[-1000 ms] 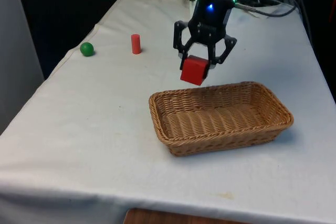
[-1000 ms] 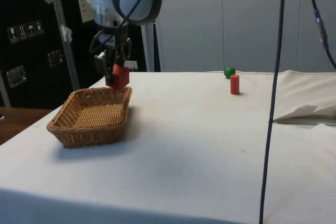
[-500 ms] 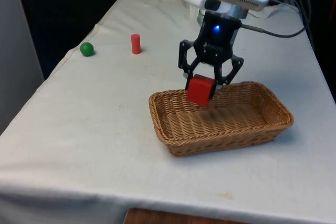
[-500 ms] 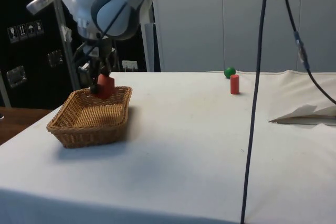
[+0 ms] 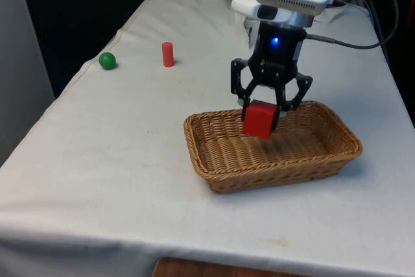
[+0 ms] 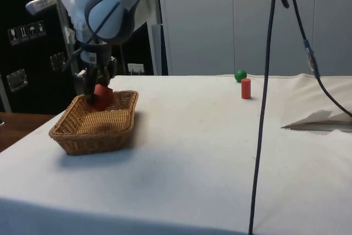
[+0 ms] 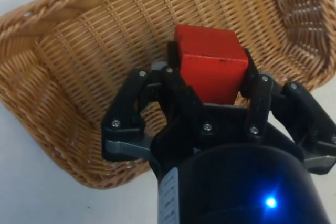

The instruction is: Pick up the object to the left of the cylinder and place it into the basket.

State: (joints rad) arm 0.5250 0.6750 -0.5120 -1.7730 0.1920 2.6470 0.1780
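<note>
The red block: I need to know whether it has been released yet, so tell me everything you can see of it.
The red block is a plain, smooth-faced cube, matte and solid red, with no markings. The gripper is shut on it, its fingers pressing opposite faces. It hangs slightly tilted, above the floor of the wicker basket and within its rim. The side view does not show it touching the weave, so it is not released.

cube [image 5: 259,120]: plain red, seen over the basket
basket [image 5: 337,144]: tan-brown wicker, woven pattern, braided rim
gripper [image 5: 267,109]: black
cylinder [image 5: 168,54]: red, seen well apart from the basket
ball [image 5: 107,61]: green, seen near the cylinder, beyond it from the basket
cloth [image 5: 117,154]: plain white, under the basket
</note>
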